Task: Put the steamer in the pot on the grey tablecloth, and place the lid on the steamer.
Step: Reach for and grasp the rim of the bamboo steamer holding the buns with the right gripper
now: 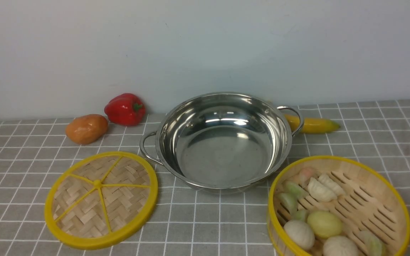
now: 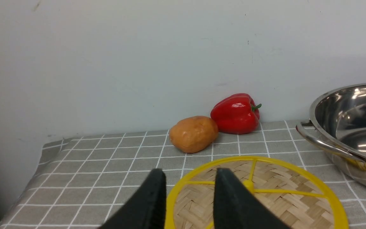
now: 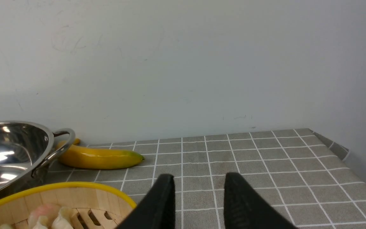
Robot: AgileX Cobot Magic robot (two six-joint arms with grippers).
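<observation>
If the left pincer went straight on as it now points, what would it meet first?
Hard to say: the lid's near rim lies just ahead of the open left pincer, but height over it is unclear, so whether the pincer would meet it or pass over can't be told; beyond sits the potato.

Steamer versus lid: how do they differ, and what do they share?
The steamer is a deep walled basket; the lid is a flat disc. The steamer's floor is slatted; the lid is woven with yellow spokes. The steamer holds dumplings; the lid carries nothing. The steamer sits right of the pot, the lid left. Both have yellow rims and rest on the grey tablecloth.
</observation>
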